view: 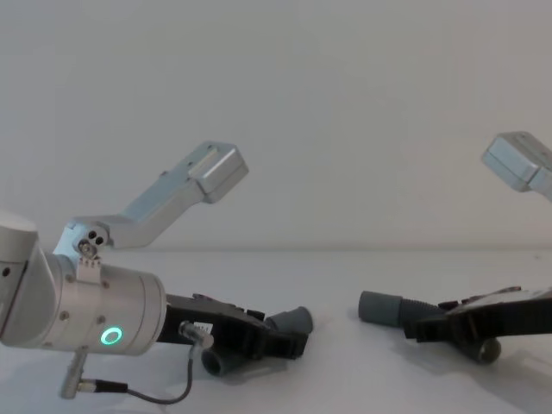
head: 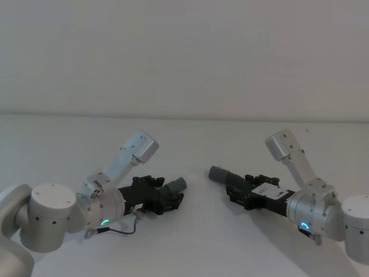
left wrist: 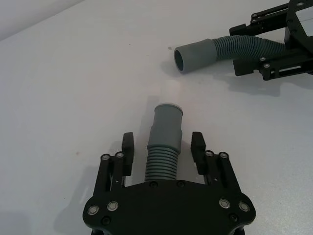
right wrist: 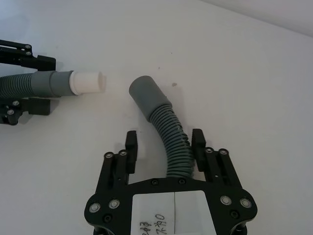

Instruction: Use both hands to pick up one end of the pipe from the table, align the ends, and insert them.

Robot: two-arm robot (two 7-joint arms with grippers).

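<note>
Two dark-grey ribbed pipe pieces lie on the white table (head: 190,242). The left piece (left wrist: 163,161) runs between the fingers of my left gripper (left wrist: 163,139), which is open with a gap on each side. Its smooth cuff (left wrist: 167,123) sticks out past the fingertips and has a pale tip (right wrist: 89,82). My right gripper (right wrist: 164,139) is open astride the curved right piece (right wrist: 173,142). That piece's hollow cuff (right wrist: 145,94) points toward the left one. In the head view the cuffs (head: 177,185) (head: 218,173) face each other across a short gap, with both grippers (head: 173,199) (head: 233,187) low on the table.
The silver arms come in from the lower left (head: 52,216) and lower right (head: 323,210), each with an elbow link raised behind it. A black cable (view: 164,398) loops under the left wrist. Bare white table (head: 190,144) stretches beyond the pipes to a plain wall.
</note>
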